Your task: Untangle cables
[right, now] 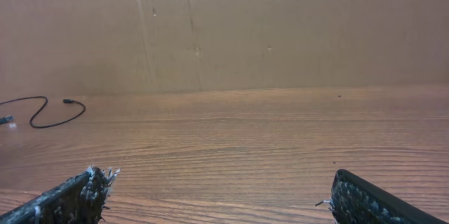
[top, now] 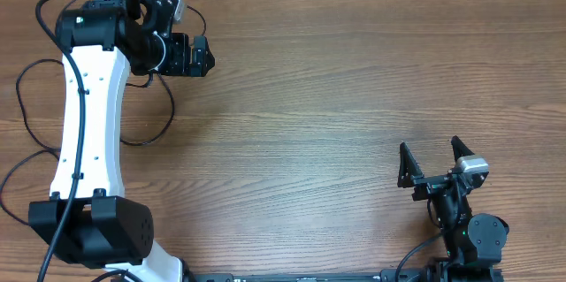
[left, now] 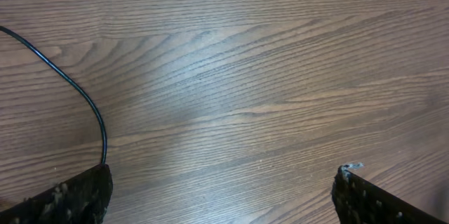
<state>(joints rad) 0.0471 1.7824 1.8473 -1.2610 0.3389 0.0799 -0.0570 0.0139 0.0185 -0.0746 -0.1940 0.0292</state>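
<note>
- Trailing in loose loops around the left arm (top: 86,114), at 9 to 10 o'clock on the table (top: 336,96), the cables (top: 171,110) lie slack. How many cords there are, and where they cross, cannot be told.
- The left wrist view shows one thin black strand (left: 83,97) running from 9 o'clock down to the left-hand finger (left: 70,196). Whether it touches that finger is unclear.
- The right wrist view shows a curl of cord with a small plug end (right: 67,101) far off at 9 o'clock, near the back wall (right: 280,27).
- The left jaws, at 11 o'clock on the table, are spread wide and hold nothing. The right jaws, at 4 o'clock and well apart from any cord, are likewise released and empty.
- The cords look light, limp and smooth, so they will likely slide and drag neighbouring loops along. A pinch on a free stretch just behind a plug seems the safest hold, with the other jaws pinning the loop.
</note>
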